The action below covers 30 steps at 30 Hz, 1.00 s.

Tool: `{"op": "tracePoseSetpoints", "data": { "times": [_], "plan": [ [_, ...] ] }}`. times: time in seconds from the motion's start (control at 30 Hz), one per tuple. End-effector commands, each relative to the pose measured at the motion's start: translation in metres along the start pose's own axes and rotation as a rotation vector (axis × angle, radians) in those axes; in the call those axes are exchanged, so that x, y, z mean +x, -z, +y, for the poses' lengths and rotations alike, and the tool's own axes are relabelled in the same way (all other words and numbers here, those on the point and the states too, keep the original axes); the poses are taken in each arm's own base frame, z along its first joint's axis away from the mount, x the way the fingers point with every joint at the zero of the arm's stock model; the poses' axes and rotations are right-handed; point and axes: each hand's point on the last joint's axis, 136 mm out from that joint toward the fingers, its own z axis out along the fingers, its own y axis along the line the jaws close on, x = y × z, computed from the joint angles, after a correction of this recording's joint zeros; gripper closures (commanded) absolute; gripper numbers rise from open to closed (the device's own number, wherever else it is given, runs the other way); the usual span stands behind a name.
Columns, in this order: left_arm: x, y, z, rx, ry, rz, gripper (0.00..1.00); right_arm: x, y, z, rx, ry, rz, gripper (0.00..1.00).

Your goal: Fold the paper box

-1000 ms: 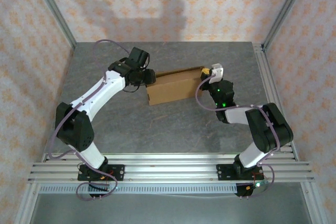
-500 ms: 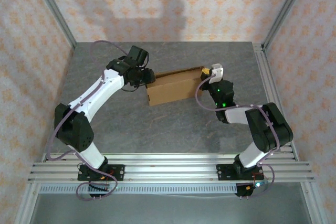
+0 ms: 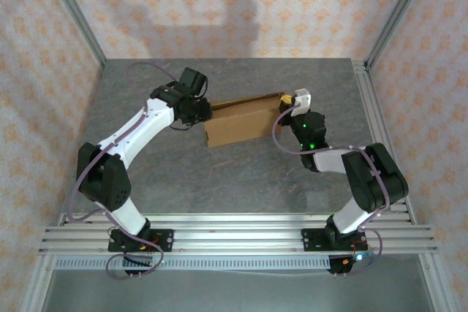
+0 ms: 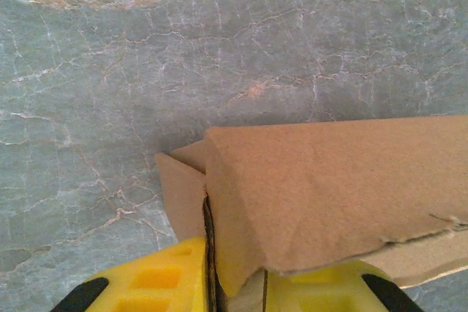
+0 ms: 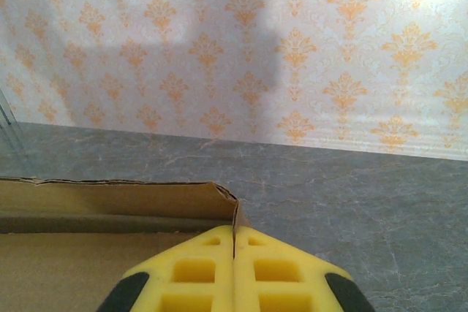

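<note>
The paper box (image 3: 245, 120) is brown cardboard and lies in the middle of the grey table, its long top flap leaning over. My left gripper (image 3: 204, 112) is at the box's left end. In the left wrist view its yellow fingers (image 4: 150, 283) press in on the end wall and folded flap of the paper box (image 4: 329, 188), with cardboard filling the gap. My right gripper (image 3: 287, 109) is at the right end. Its fingers (image 5: 197, 272) are shut on the thin corner edge of the paper box (image 5: 110, 199).
The marble-patterned table (image 3: 219, 173) stretches in front of and behind the box. Patterned walls (image 3: 219, 5) close in the back and sides. An aluminium rail (image 3: 369, 100) runs along the right edge.
The left gripper's jaws have closed in on the box's left end, and its wrist shifted slightly. The right arm has not moved.
</note>
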Motion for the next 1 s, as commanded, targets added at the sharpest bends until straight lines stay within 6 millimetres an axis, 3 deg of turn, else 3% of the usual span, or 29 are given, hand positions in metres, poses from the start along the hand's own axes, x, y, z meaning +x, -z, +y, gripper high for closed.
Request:
{"op": "tracePoseSetpoints", "data": {
  "times": [0.0, 0.8, 0.97],
  "plan": [
    [0.022, -0.023, 0.03, -0.121, 0.006, 0.074, 0.78, 0.022, 0.006, 0.01, -0.051, -0.02, 0.09, 0.89],
    [0.02, -0.017, 0.029, -0.111, -0.014, 0.062, 0.75, -0.05, 0.022, 0.01, -0.081, -0.071, -0.017, 0.26],
    [0.019, -0.017, 0.028, -0.109, -0.017, 0.062, 0.75, -0.068, 0.027, 0.011, -0.092, -0.056, 0.007, 0.21]
  ]
}}
